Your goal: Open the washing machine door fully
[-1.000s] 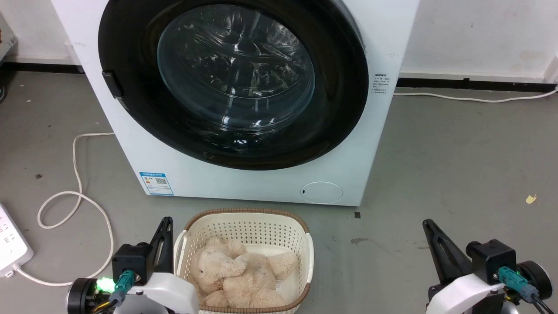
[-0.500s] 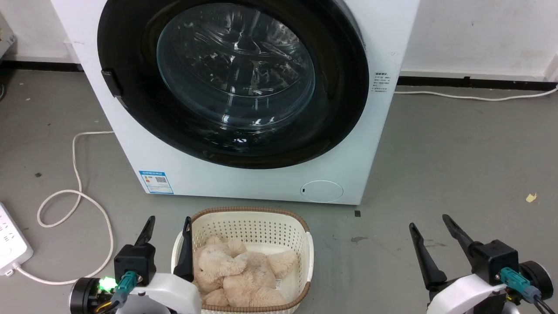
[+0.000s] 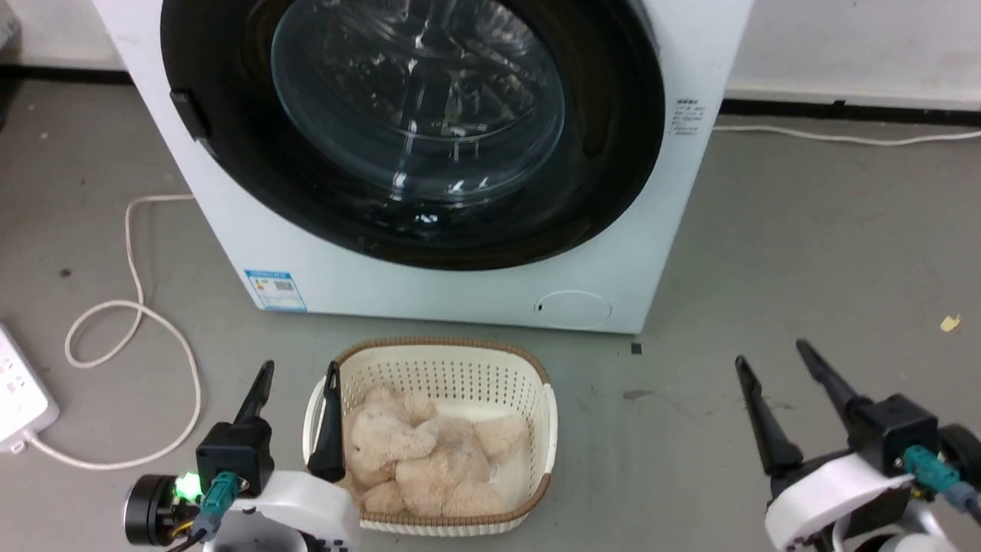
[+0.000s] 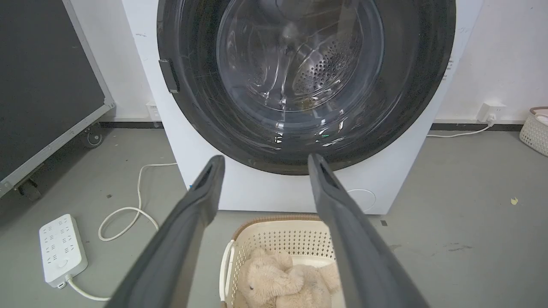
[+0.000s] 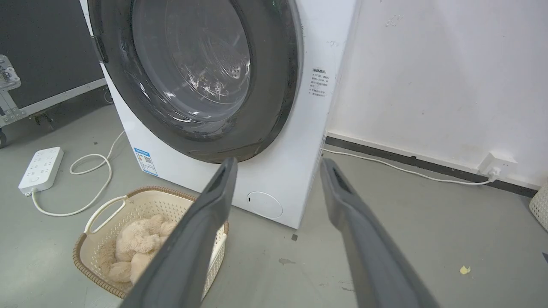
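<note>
The washing machine door is a glossy black disc with a bulging glass centre, lying flat and closed against the white machine front. A small black tab sits on its left edge. The door also shows in the left wrist view and the right wrist view. My left gripper is open low at the left, its right finger over the basket rim, well short of the door. My right gripper is open above bare floor at the lower right. Both pairs of fingers hold nothing.
A cream basket holding a plush toy stands on the floor before the machine, between my arms. A small round white flap is at the machine's lower right. A power strip and white cable lie left. A wheeled dark panel stands far left.
Both grippers went from shut to open over the last second. The head camera has shifted, moving the machine up in the picture. The door stays closed.
</note>
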### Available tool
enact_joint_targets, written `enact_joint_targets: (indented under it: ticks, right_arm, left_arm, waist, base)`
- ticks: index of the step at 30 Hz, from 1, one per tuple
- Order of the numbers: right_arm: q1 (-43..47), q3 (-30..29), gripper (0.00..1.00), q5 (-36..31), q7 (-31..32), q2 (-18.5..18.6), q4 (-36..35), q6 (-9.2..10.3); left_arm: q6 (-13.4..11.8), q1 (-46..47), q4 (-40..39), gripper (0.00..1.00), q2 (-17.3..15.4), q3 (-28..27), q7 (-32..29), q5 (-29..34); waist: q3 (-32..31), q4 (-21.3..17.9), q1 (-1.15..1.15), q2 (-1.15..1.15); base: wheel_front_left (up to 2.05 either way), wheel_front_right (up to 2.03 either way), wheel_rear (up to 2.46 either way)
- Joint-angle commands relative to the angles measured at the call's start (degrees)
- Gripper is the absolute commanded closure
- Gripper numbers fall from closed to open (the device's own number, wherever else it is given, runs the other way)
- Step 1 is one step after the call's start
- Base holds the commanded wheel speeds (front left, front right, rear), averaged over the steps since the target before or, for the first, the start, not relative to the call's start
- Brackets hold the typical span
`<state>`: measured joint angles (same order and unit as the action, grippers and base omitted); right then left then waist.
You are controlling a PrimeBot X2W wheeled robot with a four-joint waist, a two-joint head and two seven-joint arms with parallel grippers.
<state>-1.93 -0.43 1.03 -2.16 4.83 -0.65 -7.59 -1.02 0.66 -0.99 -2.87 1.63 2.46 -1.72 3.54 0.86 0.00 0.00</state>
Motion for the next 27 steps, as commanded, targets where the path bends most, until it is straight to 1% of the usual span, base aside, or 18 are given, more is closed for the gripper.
enact_joint_targets:
  ticks: [1,9,10,11,20,27]
  right_arm:
    - [-1.5,-0.1,0.0,0.5,-0.3,0.9,-0.6,0.02]
    - [-5.7,0.3,0.0,2.1,0.6,3.5,-1.7,0.03]
    - [-6.3,0.3,0.83,2.5,0.8,3.8,-1.8,0.03]
    - [-7.0,0.2,1.0,3.0,1.0,4.0,-1.8,0.03]
    - [-14.1,-1.2,1.0,9.4,3.6,5.4,-0.7,0.03]
    - [-22.4,-3.1,1.0,14.0,5.9,5.9,4.7,0.04]
  left_arm:
    - [-0.5,1.1,-0.6,0.0,0.0,0.4,0.6,-0.3]
    - [-1.3,2.8,-1.8,0.0,0.0,1.1,1.6,-1.3]
    - [-1.4,3.0,-1.9,0.0,0.0,1.2,1.7,-1.5]
    - [-1.5,3.1,-2.0,0.0,0.0,1.3,1.8,-1.6]
    - [-2.2,4.7,-2.8,0.0,0.0,2.2,2.9,-2.4]
    - [-2.6,5.8,-3.1,0.0,0.0,2.9,3.7,-3.0]
  waist:
    - [0.9,0.3,0.0,0.0]
    - [4.0,1.3,0.0,0.0]
    - [4.3,1.4,0.0,0.0]
    - [4.7,1.5,0.0,0.0]
    - [7.6,2.6,0.0,0.0]
    - [9.5,3.2,0.0,0.0]
  base:
    - [0.0,0.0,0.0]
    - [0.0,0.0,0.0]
    - [0.0,0.0,0.0]
    - [0.0,0.0,0.0]
    - [0.0,0.0,0.0]
    - [0.0,0.0,0.0]
